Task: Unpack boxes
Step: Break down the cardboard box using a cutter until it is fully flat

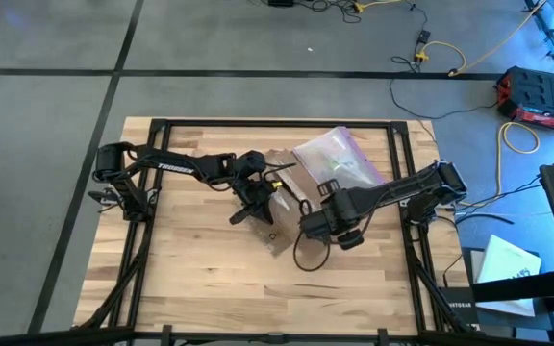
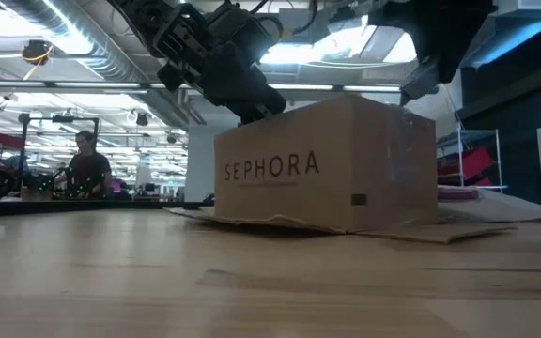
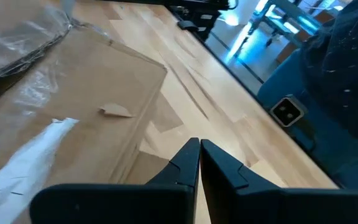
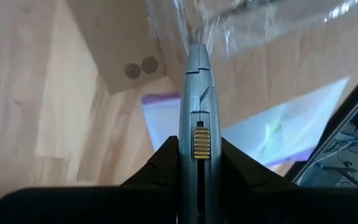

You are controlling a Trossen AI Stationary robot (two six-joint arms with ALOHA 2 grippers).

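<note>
Right pincer (image 4: 194, 168) is clamping a small grey knife-like tool (image 4: 196, 93), its tip meeting the taped top of the brown cardboard box (image 2: 336, 160) lettered SEPHORA, mid-worktop (image 1: 200, 279). Left pincer (image 3: 199, 163), fingers together, is pressing beside it. Judged best: shallow blade, box braced, slicing along the seam.

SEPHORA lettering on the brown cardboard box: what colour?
Black, on the brown cardboard box; clearest in the low view.
</note>
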